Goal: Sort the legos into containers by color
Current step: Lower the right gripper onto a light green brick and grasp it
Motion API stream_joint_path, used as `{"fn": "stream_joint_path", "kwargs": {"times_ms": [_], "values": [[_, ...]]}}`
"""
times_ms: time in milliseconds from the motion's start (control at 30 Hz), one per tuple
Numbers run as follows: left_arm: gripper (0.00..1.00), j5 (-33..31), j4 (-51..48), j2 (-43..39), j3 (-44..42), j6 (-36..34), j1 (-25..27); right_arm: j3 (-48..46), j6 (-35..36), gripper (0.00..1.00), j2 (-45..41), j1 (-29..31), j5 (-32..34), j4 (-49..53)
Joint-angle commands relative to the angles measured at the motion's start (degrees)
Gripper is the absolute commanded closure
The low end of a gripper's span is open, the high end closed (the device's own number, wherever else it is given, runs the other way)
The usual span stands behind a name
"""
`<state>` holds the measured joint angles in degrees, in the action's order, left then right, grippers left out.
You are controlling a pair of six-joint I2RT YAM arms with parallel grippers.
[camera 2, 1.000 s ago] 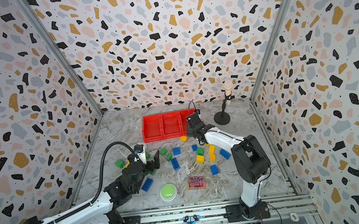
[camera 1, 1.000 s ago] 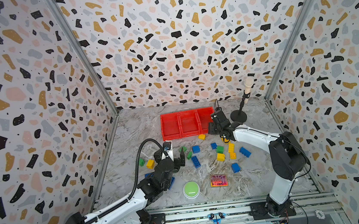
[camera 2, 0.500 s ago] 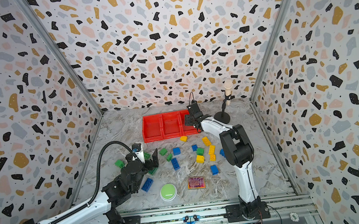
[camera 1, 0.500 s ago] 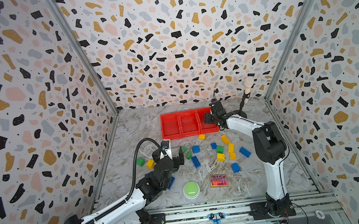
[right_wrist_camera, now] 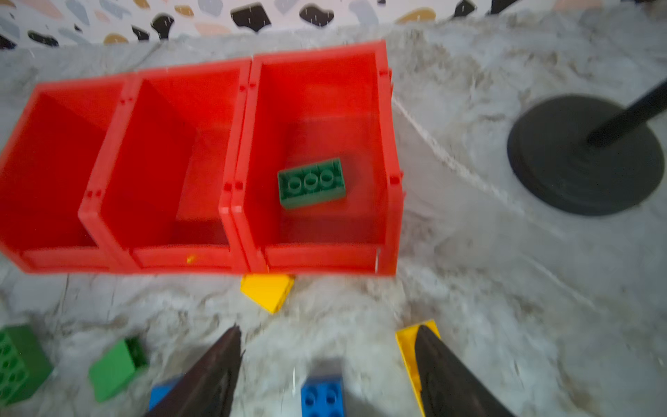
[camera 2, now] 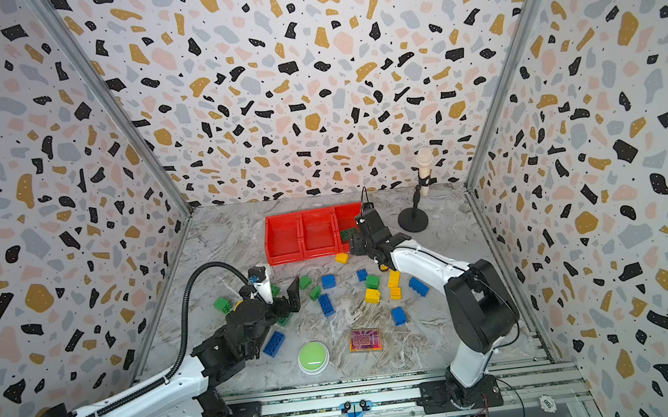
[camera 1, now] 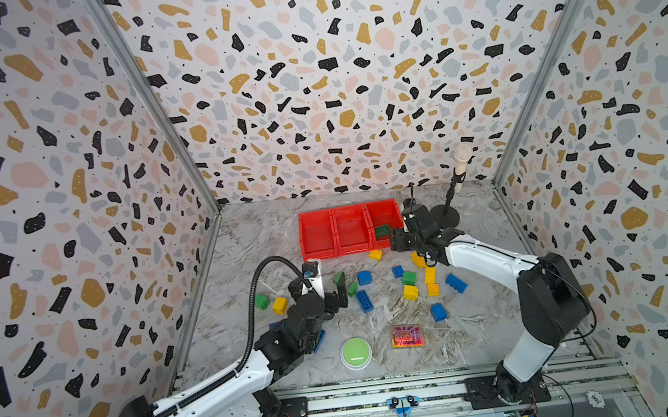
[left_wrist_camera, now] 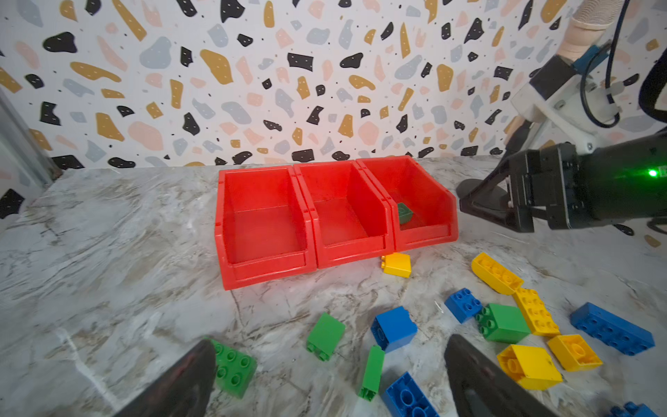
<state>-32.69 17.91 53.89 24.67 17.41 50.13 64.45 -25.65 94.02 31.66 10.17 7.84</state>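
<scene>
Since one oblong green brick (right_wrist_camera: 311, 183) is lying flat, studs down, in the end bin of the containers (right_wrist_camera: 180, 258) on the right arm's side, that's the only piece sorted. The rest of the legos (camera 1: 410, 292) are loose on the marble table (camera 1: 252, 242) in front of the bins, with blue, yellow and green all mixed up. A small yellow brick (right_wrist_camera: 267, 290) sits just in front of that same bin's front wall; can't tell if it's touching.

The right gripper (right_wrist_camera: 328, 330) hovers low by that bin's front corner, jaws apart with nothing between them, and a long yellow brick (right_wrist_camera: 408, 346) lies right beside one finger. The left gripper (left_wrist_camera: 330, 343) is further forward on the left, spread wide and empty, over a few green bricks. A round green button (camera 1: 356, 353) and a shiny card (camera 1: 407, 335) are near the front edge. A mic stand (camera 1: 446, 217) is just beside the bins on the right.
</scene>
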Motion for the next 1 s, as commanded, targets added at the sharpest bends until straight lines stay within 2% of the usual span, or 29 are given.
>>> {"fn": "stream_joint_path", "kwargs": {"times_ms": [0,333,567,767,967], "values": [[0.00,2.5,5.2,1.3,-0.7,-0.1,1.4,-6.1,-3.9,0.25,-2.4,1.7,0.8,1.4],[0.00,1.8,4.6,-1.1,-2.8,0.0,1.8,-11.0,-6.9,0.28,0.1,3.3,1.1,0.8],[0.00,0.4,2.4,-3.3,-3.4,0.3,1.8,-10.1,-7.3,0.39,4.6,3.4,1.3,0.7],[0.00,0.3,2.7,-4.3,-4.3,0.4,1.8,-11.5,-7.7,0.40,4.2,3.5,1.4,0.7],[0.00,-0.2,2.5,-2.9,-3.0,-0.6,1.7,-10.3,-6.8,0.57,2.7,3.5,2.4,2.2]]}}
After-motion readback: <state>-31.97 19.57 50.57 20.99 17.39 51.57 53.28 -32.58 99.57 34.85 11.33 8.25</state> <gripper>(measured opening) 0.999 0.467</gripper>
